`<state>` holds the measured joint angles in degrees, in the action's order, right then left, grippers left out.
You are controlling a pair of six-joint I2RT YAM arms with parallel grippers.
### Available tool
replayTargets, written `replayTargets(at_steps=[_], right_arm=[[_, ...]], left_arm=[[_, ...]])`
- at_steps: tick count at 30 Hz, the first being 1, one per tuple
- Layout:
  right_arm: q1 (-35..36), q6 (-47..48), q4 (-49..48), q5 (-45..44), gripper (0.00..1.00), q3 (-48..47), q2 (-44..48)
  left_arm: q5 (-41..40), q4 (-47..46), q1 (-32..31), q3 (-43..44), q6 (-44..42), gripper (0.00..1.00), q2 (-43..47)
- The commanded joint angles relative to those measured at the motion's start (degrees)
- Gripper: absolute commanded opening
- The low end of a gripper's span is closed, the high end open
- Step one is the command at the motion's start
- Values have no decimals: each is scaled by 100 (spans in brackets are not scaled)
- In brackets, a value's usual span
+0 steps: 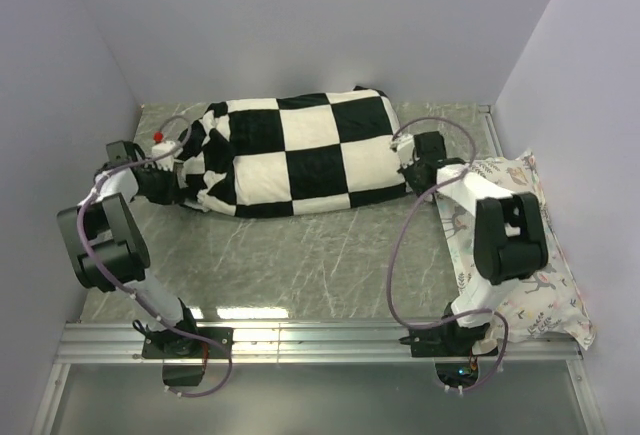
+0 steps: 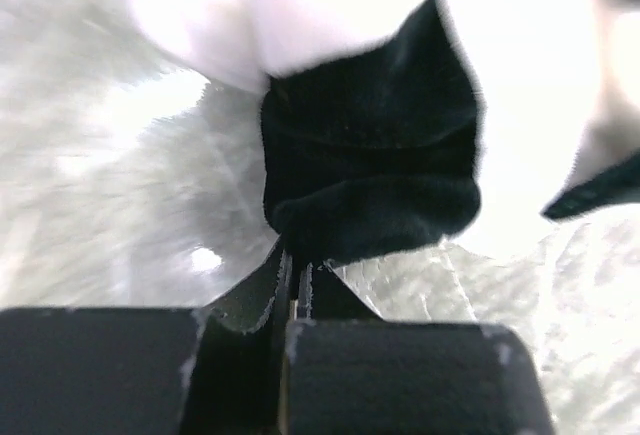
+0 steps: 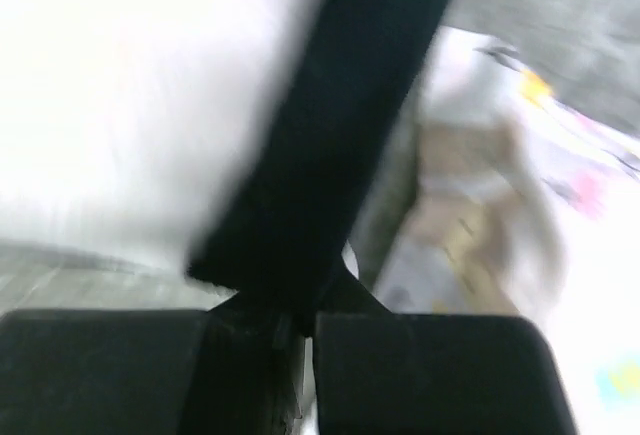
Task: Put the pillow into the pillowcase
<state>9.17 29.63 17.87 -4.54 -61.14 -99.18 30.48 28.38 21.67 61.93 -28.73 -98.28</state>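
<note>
The black and white checkerboard pillowcase [image 1: 300, 155] lies across the back of the table, bulging full. The plain white pillow does not show; no yellow band is visible. My left gripper [image 1: 183, 187] is at the case's bunched left end. In the left wrist view it [image 2: 297, 270] is shut, with a black fold of the pillowcase [image 2: 370, 155] pinched at its tips. My right gripper [image 1: 408, 170] is at the case's right end. In the right wrist view it [image 3: 305, 315] is shut on a black strip of the pillowcase [image 3: 330, 155].
A deer-and-plant-print pillow [image 1: 510, 255] lies along the right wall under my right arm, and shows blurred in the right wrist view [image 3: 480, 205]. White walls close in the left, back and right. A metal rail [image 1: 320, 340] runs along the near edge.
</note>
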Motion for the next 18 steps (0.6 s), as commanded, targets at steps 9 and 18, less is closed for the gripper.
replayTargets(at_steps=[9,18], right_arm=[[-486,-923,1025,489,0,-1767,3059],[-600,-1073,455,-494,0,-3016,3529]], left_arm=[[424,1056,891,1980,236,0,2461],[-24,-1026,1296,2138,1343,0,3834]])
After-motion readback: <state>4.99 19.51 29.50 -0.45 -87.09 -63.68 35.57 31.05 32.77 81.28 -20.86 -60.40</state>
